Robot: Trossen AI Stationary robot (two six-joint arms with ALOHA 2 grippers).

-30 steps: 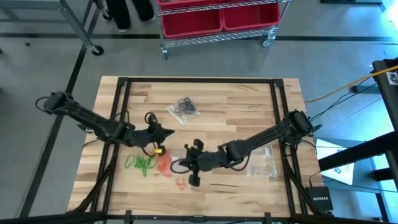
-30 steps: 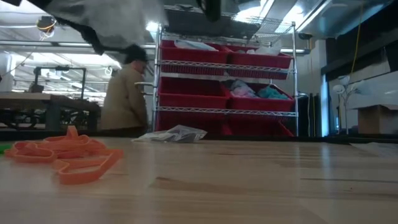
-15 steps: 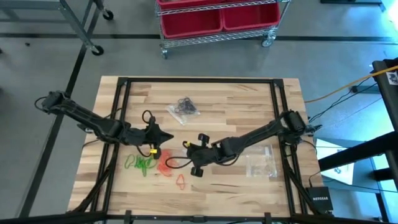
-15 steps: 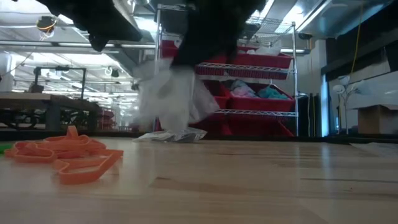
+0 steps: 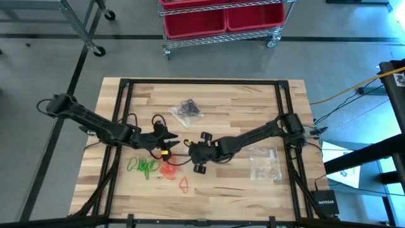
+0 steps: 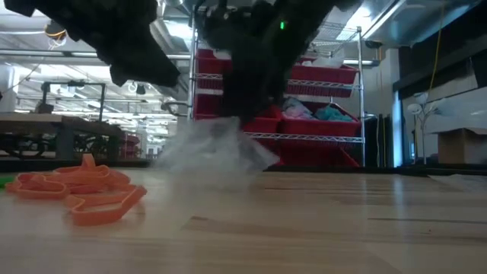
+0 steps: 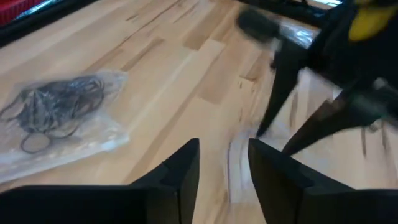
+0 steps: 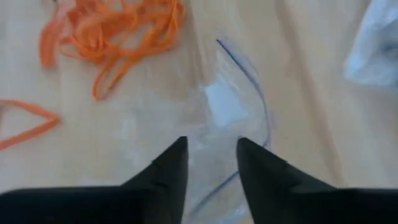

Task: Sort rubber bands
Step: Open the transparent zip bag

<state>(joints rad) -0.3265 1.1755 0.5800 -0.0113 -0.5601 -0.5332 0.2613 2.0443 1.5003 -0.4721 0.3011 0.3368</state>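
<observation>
The orange-red rubber bands (image 5: pixel 168 170) lie just beyond the right gripper (image 5: pixel 192 154), whose parted fingers (image 8: pixel 163 168) straddle a clear bag (image 8: pixel 230 118) (left gripper (image 5: pixel 166 140), fingers also parted, sits slightly farther).

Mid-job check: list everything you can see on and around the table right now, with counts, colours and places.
table: one, light wood, under both arms
green bands: one small heap, bright green, front left
orange bands: one heap, orange-red, just right of the green
loose orange band: one, orange-red, in front of that heap
bag of black bands: one, clear, far centre
side bag: one, clear, right side, contents unclear
middle bag: one, clear, at the right pincer's tips, beside the orange heap
bins: red, on a wire shelf beyond the table
left pincer: dark, open, table centre
right pincer: dark, open, facing the left one
</observation>
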